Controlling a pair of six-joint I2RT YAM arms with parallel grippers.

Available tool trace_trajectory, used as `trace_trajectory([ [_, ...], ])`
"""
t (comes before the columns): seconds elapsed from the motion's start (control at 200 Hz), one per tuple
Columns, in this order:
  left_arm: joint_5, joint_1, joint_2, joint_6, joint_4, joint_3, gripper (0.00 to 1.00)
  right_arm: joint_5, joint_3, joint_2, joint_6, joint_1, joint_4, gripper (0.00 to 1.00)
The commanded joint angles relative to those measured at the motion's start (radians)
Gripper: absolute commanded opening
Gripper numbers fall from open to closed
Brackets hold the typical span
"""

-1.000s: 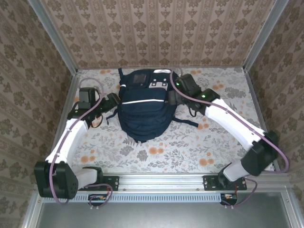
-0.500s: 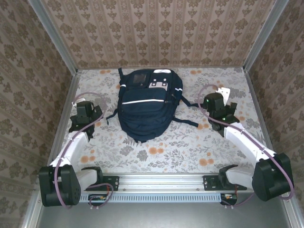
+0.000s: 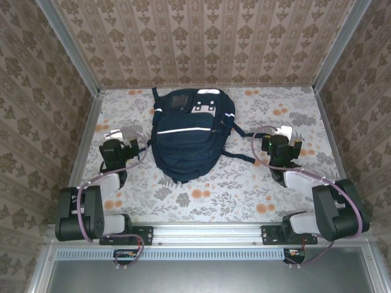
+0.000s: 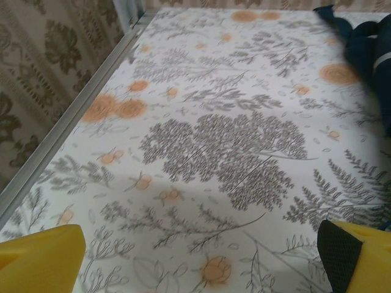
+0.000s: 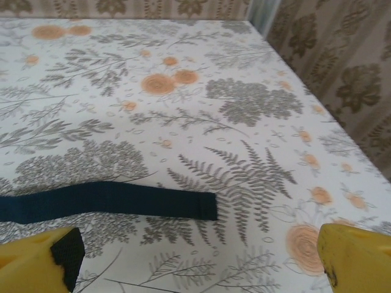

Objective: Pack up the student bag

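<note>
Moved since earlier: both arms have pulled back from the student bag (image 3: 186, 137) and folded in toward their bases; the bag itself lies where it lay.
Student bag: navy with thin white stripes, lying flat on the worktop (image 3: 244, 189) at its far middle, top end toward the back wall (image 3: 201, 43).
Left tool (image 3: 120, 144): stands left of the bag and apart from it, low over the worktop. Its jaws are spread wide with nothing between them.
Left wrist view: the yellow fingers (image 4: 43, 253) sit at the two bottom corners with bare floral surface between them; an edge of the bag shows at the upper right.
Right tool (image 3: 281, 143): stands right of the bag and apart from it. Its jaws are also spread wide and hold nothing.
Strap (image 5: 110, 200): a dark blue band lies flat on the worktop just ahead of the right tool's fingers (image 5: 357, 256), its loose end pointing right; neither finger touches it.
Worktop: pale, printed with grey ferns and orange flowers.
</note>
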Motion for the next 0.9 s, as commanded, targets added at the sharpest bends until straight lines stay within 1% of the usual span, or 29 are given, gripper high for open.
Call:
trace_trajectory([
  [0.0, 0.082, 0.013, 0.043, 0.048, 0.205, -0.025, 1.00, -0.140, -0.023, 0.016, -0.055, -0.027, 0.196, 1.00],
  [0.105, 0.092, 0.013, 0.085, 0.051, 0.292, -0.053, 1.00, -0.269, -0.036, 0.040, -0.083, -0.065, 0.256, 0.99],
  [0.145, 0.091, 0.013, 0.102, 0.050, 0.318, -0.062, 1.00, -0.294, -0.038, 0.049, -0.081, -0.077, 0.284, 1.00],
  [0.245, 0.086, 0.013, 0.164, 0.046, 0.373, -0.063, 1.00, -0.362, -0.047, 0.126, -0.080, -0.095, 0.350, 1.00],
  [0.335, 0.076, 0.011, 0.218, 0.057, 0.434, -0.062, 1.00, -0.382, -0.049, 0.179, -0.083, -0.098, 0.395, 0.99],
  [0.395, 0.064, 0.006, 0.201, 0.050, 0.376, -0.051, 1.00, -0.375, -0.056, 0.195, -0.076, -0.101, 0.422, 1.00],
  [0.455, 0.042, -0.002, 0.212, 0.057, 0.375, -0.038, 1.00, -0.374, -0.055, 0.193, -0.075, -0.101, 0.418, 1.00],
  [0.49, 0.028, -0.008, 0.210, 0.056, 0.324, -0.016, 1.00, -0.366, -0.051, 0.198, -0.073, -0.101, 0.416, 1.00],
  [0.52, 0.007, -0.017, 0.208, 0.060, 0.287, 0.002, 1.00, -0.363, -0.047, 0.197, -0.069, -0.102, 0.404, 1.00],
  [0.575, -0.043, -0.048, 0.218, 0.082, 0.289, 0.015, 1.00, -0.365, -0.043, 0.197, -0.066, -0.105, 0.400, 1.00],
  [0.835, -0.030, -0.047, 0.215, 0.085, 0.285, 0.012, 1.00, -0.381, -0.037, 0.198, -0.054, -0.118, 0.388, 1.00],
  [0.895, -0.042, -0.058, 0.215, 0.095, 0.295, 0.008, 1.00, -0.381, -0.038, 0.198, -0.055, -0.118, 0.388, 1.00],
])
